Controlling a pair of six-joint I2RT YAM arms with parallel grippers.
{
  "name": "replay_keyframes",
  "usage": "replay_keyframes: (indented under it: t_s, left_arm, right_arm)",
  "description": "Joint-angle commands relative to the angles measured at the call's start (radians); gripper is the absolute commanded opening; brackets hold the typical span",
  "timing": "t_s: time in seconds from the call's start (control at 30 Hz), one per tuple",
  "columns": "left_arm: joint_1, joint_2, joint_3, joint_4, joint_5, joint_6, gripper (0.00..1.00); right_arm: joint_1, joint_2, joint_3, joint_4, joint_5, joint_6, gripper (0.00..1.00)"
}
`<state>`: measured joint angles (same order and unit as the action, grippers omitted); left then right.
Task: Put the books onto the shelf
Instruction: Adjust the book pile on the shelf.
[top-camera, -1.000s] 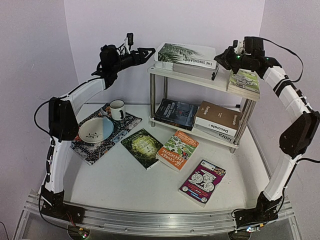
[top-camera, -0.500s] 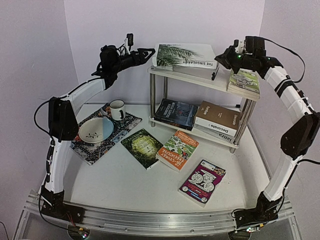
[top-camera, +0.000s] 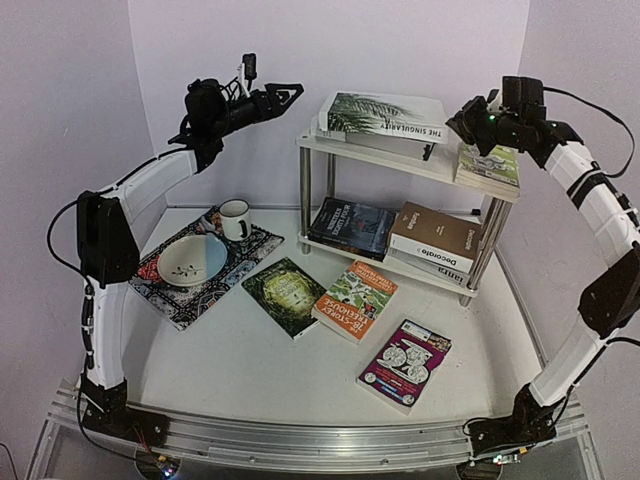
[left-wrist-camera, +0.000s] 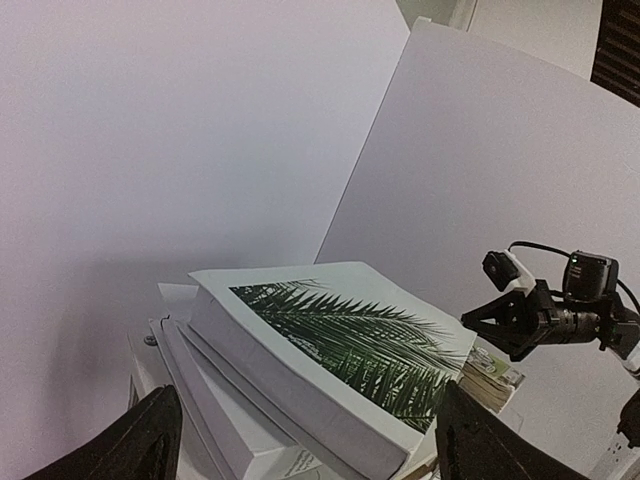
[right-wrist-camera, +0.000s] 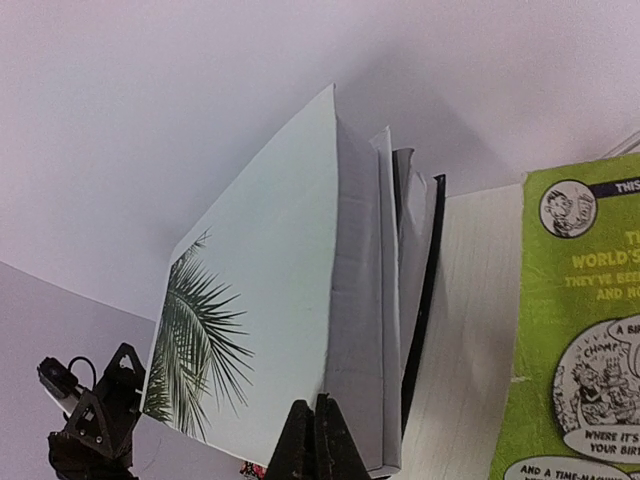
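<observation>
Three books lie flat on the table in the lower middle of the top view: a dark green one (top-camera: 285, 293), an orange one (top-camera: 355, 298) right against it, and a magenta one (top-camera: 405, 363) toward the lower right. The rest sit on the shelf (top-camera: 440, 165), with the palm-leaf book (top-camera: 385, 113) topping the upper stack. The left gripper (top-camera: 292, 97) hangs spread and empty at upper left, and the right gripper (top-camera: 458, 118) is pinched shut on the palm-leaf book's edge at upper right. The flat books look like glossy paperbacks — light, slick, with covers likely to flex — so I'd pinch the thicker orange one across its spine edge.
</observation>
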<state>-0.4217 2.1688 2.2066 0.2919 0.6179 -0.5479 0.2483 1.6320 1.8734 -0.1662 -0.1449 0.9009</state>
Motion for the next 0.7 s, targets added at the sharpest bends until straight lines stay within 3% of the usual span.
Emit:
replay_keyframes:
  t_s: [0.0, 0.2, 0.37, 0.43, 0.53, 0.67]
  left_arm:
    - [-0.001, -0.076, -0.029, 0.042, 0.002, 0.014, 0.89]
    - [-0.025, -0.115, -0.096, 0.046, -0.014, 0.063, 0.88]
    - [-0.056, -0.166, -0.181, 0.047, -0.077, 0.172, 0.82]
    - [-0.058, -0.172, -0.204, 0.047, -0.101, 0.199, 0.76]
    - [-0.059, -0.16, -0.211, 0.047, -0.115, 0.214, 0.64]
    - [-0.058, -0.137, -0.201, 0.047, -0.112, 0.211, 0.55]
  right_arm:
    - [0.035, -0.054, -0.025, 0.05, 0.078, 0.05, 0.0]
    - [0.104, -0.072, -0.08, 0.094, 0.196, 0.105, 0.0]
    - [0.158, -0.085, -0.109, 0.13, 0.289, 0.111, 0.0]
    - [0.165, -0.088, -0.117, 0.138, 0.3, 0.11, 0.07]
    - [0.17, -0.092, -0.131, 0.156, 0.298, 0.108, 0.3]
    - [0.171, -0.095, -0.136, 0.157, 0.296, 0.097, 0.33]
